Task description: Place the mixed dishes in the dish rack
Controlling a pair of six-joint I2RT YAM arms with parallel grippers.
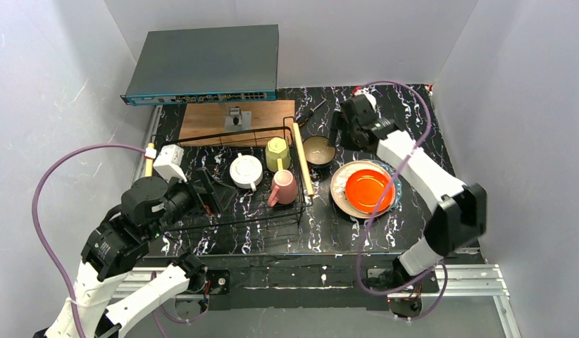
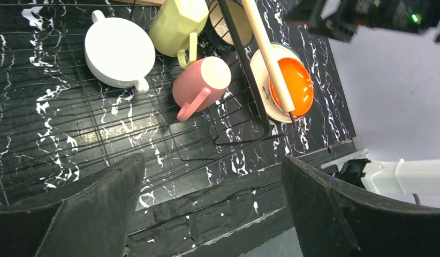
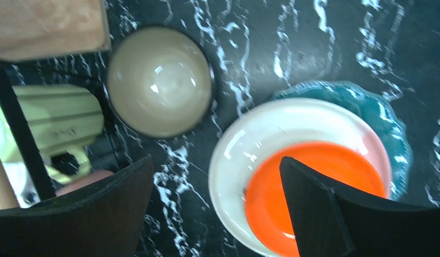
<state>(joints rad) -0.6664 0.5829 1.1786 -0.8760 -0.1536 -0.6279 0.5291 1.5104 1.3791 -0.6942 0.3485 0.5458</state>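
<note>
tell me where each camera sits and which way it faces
top external: fixed above and behind the robot, looking down; both arms show, left gripper over the dish rack, right gripper by the bowl.
left wrist: on the left arm, looking down into the rack at white cup and pink mug; its open fingers frame the bottom.
right wrist: on the right arm, looking down at bowl and orange plate; open fingers at the bottom.
shared: both wrist views catch the orange plate.

Teal plate (image 3: 392, 120) mostly beneath cream plate (image 3: 271, 136)
</note>
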